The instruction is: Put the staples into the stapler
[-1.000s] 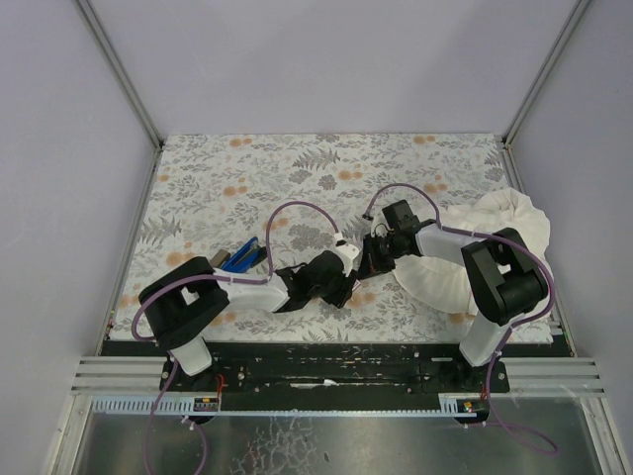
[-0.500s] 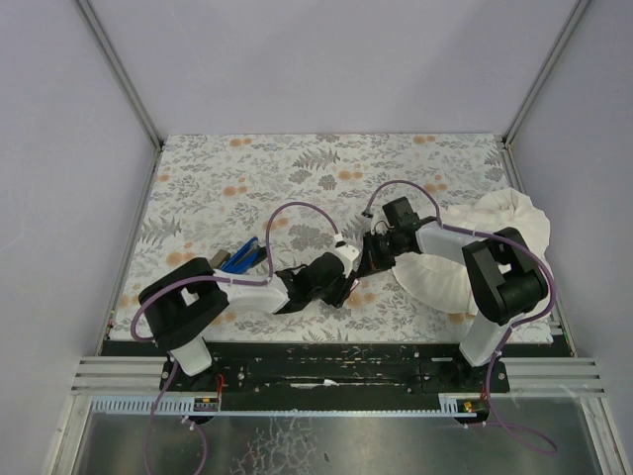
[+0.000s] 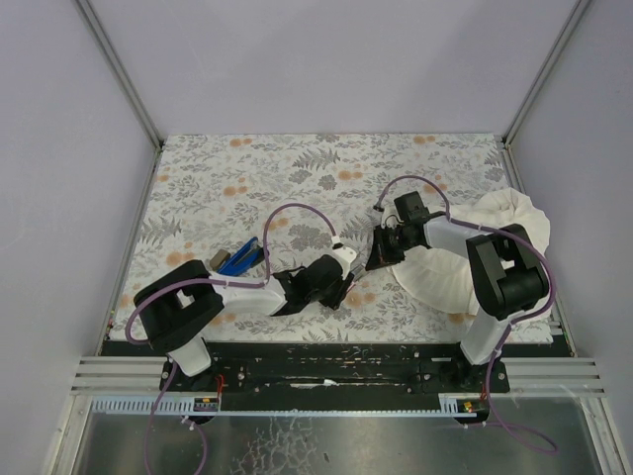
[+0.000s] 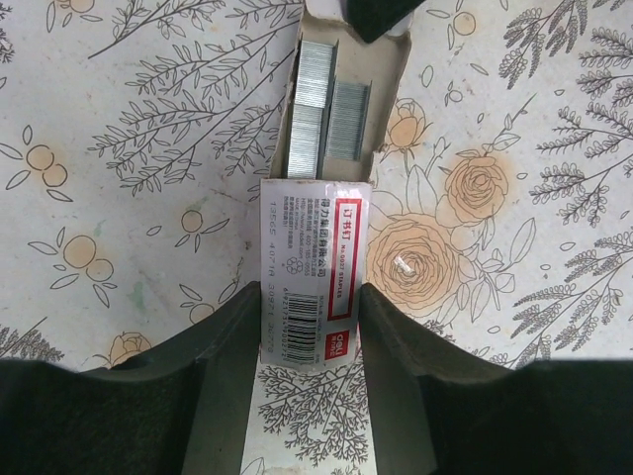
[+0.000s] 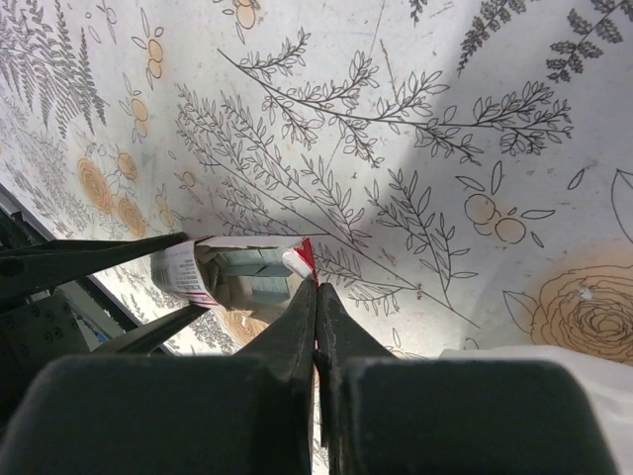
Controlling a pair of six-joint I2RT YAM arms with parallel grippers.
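The staples box is a white sleeve with a red label [image 4: 315, 267], lying on the floral mat. My left gripper [image 4: 312, 297] is shut on it, one finger against each long side. Its grey-tan tray [image 4: 381, 69] is slid part way out of the far end, with silver staple strips [image 4: 326, 119] showing inside. My right gripper [image 5: 316, 285] is shut on the red-and-white end flap [image 5: 302, 259] of that tray, and its black tip [image 4: 371, 15] shows at the tray's far end. The blue stapler [image 3: 240, 257] lies apart, left of both grippers, near the left arm's elbow.
A bunched white cloth [image 3: 485, 247] lies at the right under the right arm. The floral mat [image 3: 297, 168] covers the table, with metal frame posts at the back corners. Purple cables loop over both arms.
The right gripper has drawn back a little up and to the right, away from the left gripper, and the left jaws have narrowed slightly on the box.
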